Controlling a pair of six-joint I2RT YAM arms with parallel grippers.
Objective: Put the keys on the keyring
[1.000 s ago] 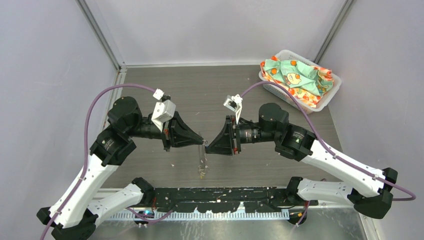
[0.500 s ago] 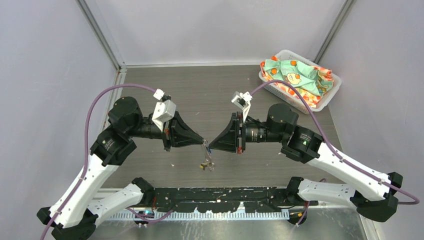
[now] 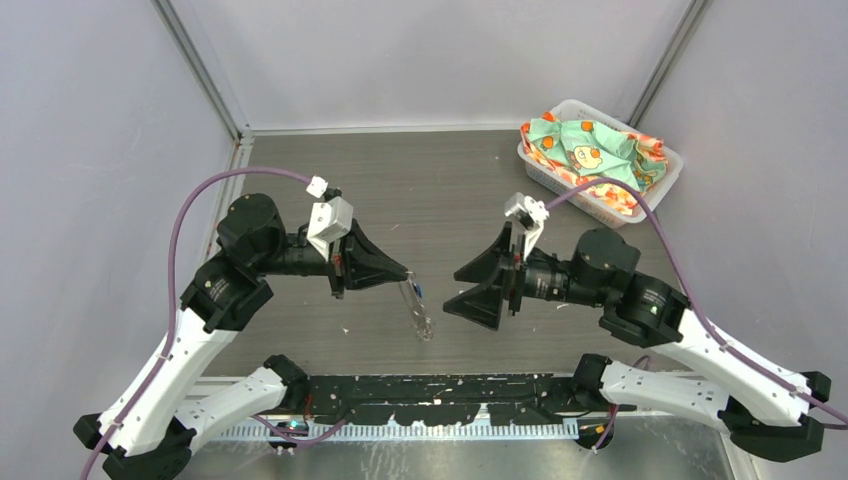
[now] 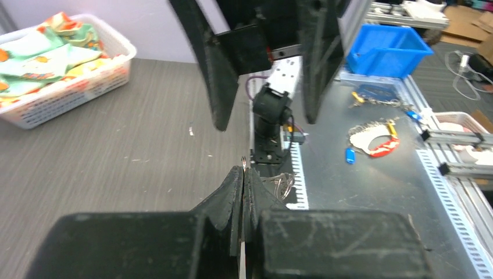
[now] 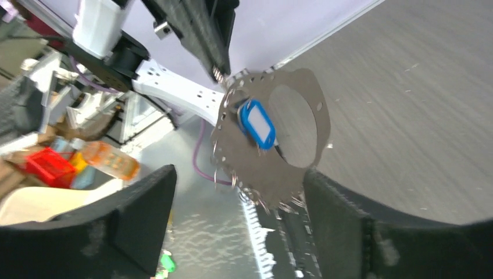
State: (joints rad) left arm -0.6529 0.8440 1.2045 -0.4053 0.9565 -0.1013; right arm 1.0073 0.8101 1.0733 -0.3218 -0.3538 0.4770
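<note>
Grey speckled oval keyring loop (image 3: 418, 310) hung at mid-frame from the left gripper (image 3: 404, 281), whose fingers were pinched tight on its top edge. Since half a second earlier the right gripper (image 3: 452, 292) had drawn away rightward from the loop, its jaws spread wide and holding nothing. One loop showed, with one blue-headed key (image 5: 257, 124) lying against it

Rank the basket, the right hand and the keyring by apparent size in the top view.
1. Basket, largest.
2. Right hand, open, held above the table and so nearer the camera.
3. Keyring, a thin sliver seen edge-on, hanging from the shut left hand.
</note>
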